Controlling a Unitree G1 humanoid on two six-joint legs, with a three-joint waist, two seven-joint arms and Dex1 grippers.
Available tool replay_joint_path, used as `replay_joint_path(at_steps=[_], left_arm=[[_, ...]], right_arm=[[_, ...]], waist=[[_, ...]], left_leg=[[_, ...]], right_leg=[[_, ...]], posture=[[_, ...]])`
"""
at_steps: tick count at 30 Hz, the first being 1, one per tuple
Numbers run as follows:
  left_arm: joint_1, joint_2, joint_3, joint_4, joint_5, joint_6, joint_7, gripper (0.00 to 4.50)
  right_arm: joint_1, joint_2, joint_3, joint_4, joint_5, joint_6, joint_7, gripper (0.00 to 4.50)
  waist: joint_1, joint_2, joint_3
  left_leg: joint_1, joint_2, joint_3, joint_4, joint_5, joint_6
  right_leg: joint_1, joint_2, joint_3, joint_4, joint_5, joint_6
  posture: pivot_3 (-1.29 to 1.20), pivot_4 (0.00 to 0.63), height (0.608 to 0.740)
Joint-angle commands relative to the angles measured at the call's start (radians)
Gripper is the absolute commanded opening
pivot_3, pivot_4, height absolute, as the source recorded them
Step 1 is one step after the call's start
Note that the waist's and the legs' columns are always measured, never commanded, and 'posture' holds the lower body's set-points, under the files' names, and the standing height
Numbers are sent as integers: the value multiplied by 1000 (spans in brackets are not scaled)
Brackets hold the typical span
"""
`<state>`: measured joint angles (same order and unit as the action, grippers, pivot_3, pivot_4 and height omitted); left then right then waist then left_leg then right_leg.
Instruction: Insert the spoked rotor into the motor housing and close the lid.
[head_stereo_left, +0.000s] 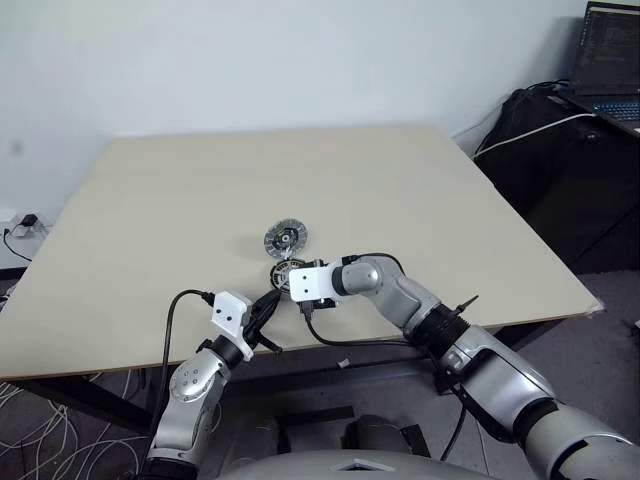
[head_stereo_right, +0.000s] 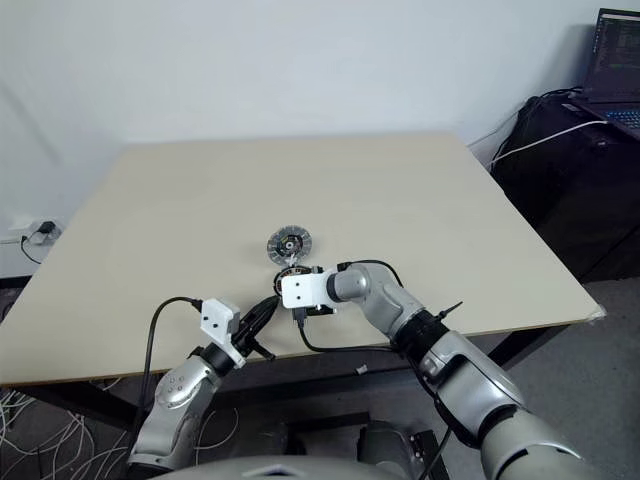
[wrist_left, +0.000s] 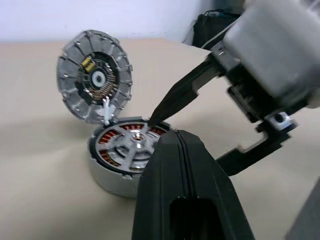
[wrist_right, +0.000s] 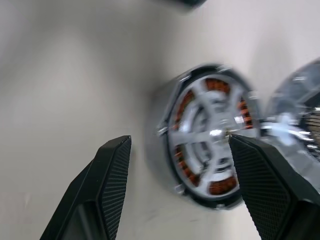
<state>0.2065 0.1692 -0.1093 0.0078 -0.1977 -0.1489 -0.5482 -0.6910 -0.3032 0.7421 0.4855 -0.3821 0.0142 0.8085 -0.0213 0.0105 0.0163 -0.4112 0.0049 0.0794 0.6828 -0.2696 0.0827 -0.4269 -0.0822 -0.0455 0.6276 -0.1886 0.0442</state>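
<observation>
Looks like the spoked rotor (wrist_left: 131, 150) is already being seated in the motor housing (wrist_left: 107, 177) mid-table, the right gripper (wrist_right: 175, 170) is being held open and empty over it, left gripper (wrist_left: 182, 165) shut, so the propped-up lid (wrist_left: 94, 75) is being left for tipping down next.

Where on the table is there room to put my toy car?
The table is bare along its far edge and down both sides. It is crowded near the front edge, where the motor housing, its open lid and both tools sit.
</observation>
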Motion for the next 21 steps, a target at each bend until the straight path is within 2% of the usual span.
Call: replay_joint_path(at_steps=[1,11,21], left_arm=[[3,15,-2,-27,4,-19,-7,0],[29,18,19,3,-14,-30,-10,0],[25,17,35,52,-13,-23,-7,0]], right_arm=[[-53,6,-2,47,-35,-71,14,3359],[-94,31,-19,141,-74,-145,44,3359],[-91,30,-35,138,-77,-156,84,3359]], waist=[[0,0,0],[-1,1,0],[-2,1,0]], left_leg=[[0,0,0,0,0,0],[0,1,0,0,0,-1],[0,2,0,0,0,-1]], right_leg=[[0,0,0,0,0,0],[0,1,0,0,1,-1],[-1,1,0,0,1,-2]], posture=[[0,0,740],[0,0,740],[0,0,740]])
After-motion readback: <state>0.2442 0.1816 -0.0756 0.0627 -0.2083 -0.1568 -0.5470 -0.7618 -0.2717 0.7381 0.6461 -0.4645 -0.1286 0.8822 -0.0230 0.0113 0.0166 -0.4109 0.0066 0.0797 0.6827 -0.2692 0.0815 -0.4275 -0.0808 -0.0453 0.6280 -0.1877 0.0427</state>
